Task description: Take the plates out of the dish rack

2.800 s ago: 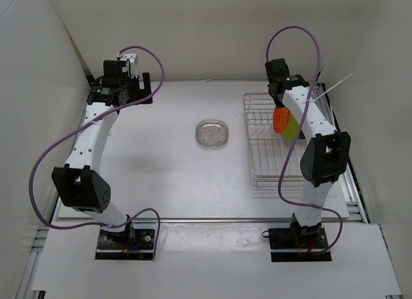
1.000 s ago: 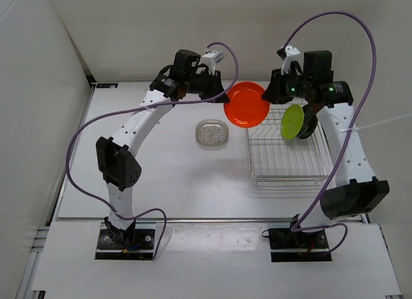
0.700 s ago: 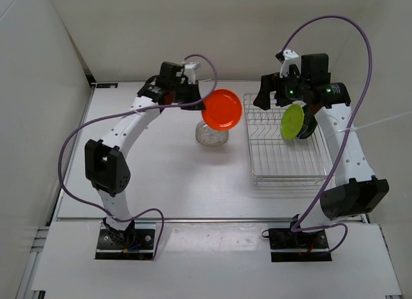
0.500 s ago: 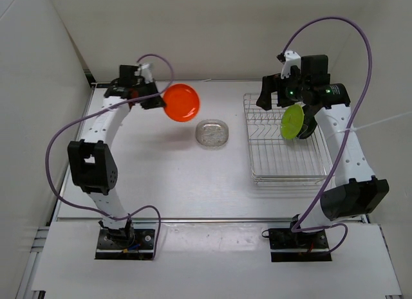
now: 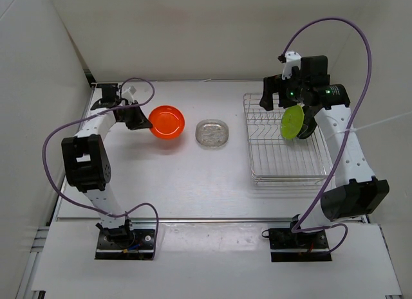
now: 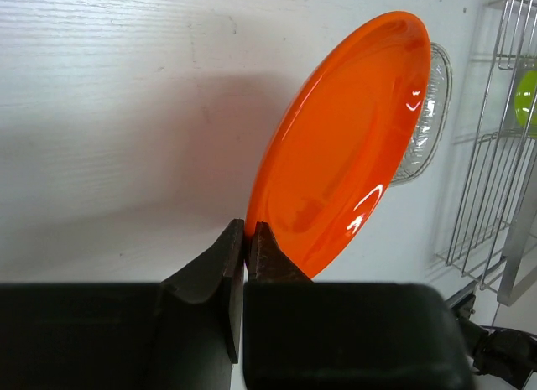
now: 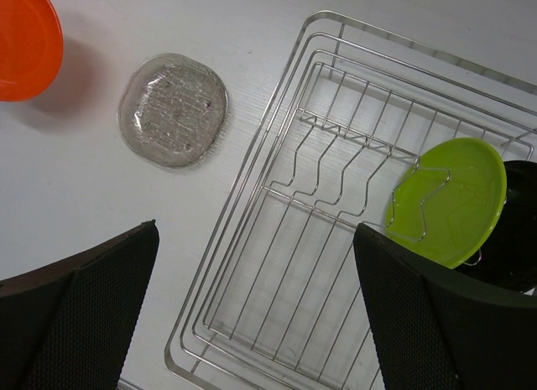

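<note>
Worktop (image 5: 193, 183): white, and I see white walls (image 5: 193, 35) on three sides.
Rack (image 5: 283, 164): one, wire, at right.
Plates: four; clear plate (image 5: 212, 133) flat on the worktop, green plate (image 5: 293, 122) and black plate (image 7: 520, 231) standing in the rack.
Left pincer (image 6: 246, 235): clenched on the tilted orange plate (image 6: 344, 147), left of the clear plate.
Right pincer (image 7: 256, 239): released, above the rack.

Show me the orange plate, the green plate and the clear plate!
orange plate (image 5: 167, 121): top view, its middle.
green plate (image 7: 461, 197): right wrist view, its middle.
clear plate (image 5: 212, 133): top view, its middle.
</note>
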Robot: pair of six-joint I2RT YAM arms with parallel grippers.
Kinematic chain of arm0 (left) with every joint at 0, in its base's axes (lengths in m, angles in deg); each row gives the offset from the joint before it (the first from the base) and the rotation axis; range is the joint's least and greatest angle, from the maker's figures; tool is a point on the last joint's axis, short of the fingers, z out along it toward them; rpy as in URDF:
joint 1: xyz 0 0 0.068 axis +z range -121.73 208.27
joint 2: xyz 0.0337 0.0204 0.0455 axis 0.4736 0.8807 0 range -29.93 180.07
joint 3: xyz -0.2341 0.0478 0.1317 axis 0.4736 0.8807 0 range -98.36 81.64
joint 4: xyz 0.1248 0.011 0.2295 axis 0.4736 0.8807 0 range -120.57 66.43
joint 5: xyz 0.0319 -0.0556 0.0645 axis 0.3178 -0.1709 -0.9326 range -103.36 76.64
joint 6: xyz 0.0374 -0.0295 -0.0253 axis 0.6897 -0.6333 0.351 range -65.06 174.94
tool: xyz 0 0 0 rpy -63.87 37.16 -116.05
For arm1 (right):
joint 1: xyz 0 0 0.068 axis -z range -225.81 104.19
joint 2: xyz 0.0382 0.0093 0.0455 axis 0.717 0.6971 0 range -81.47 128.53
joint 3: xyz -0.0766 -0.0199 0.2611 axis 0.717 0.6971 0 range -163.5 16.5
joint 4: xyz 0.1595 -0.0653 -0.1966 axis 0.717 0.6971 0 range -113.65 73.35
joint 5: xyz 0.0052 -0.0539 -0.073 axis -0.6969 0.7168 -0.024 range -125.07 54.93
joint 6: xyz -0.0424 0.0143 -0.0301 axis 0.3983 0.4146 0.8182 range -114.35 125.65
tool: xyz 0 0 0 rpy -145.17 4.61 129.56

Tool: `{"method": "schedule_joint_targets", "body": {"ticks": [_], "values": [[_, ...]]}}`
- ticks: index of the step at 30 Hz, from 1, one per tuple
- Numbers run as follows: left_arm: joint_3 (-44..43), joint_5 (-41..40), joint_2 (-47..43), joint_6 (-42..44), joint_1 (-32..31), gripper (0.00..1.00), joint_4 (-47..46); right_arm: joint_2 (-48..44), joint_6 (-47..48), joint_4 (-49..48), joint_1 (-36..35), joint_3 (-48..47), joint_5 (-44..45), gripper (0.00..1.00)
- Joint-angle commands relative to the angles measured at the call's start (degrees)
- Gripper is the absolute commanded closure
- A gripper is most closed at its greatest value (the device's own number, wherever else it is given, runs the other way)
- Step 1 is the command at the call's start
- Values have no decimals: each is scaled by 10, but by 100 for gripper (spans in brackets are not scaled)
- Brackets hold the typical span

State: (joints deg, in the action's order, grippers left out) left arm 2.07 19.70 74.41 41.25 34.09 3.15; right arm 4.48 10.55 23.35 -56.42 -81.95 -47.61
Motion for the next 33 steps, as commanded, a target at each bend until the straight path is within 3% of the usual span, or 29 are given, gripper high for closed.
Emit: {"method": "schedule_joint_targets", "body": {"ticks": [1, 25, 30, 31, 33], "values": [[-1, 46, 13, 10, 0, 89, -36, -20, 7, -10, 0, 0, 12, 0], [-22, 8, 145, 21, 23, 89, -46, -64, 7, -29, 0, 39, 29, 0], [-35, 14, 150, 16, 33, 66, -37, -64, 7, -29, 0, 44, 34, 0], [-35, 14, 144, 16, 33, 53, -37, -64, 7, -29, 0, 44, 34, 0], [-30, 22, 137, 16, 33, 41, -37, -64, 7, -29, 0, 44, 34, 0]]}}
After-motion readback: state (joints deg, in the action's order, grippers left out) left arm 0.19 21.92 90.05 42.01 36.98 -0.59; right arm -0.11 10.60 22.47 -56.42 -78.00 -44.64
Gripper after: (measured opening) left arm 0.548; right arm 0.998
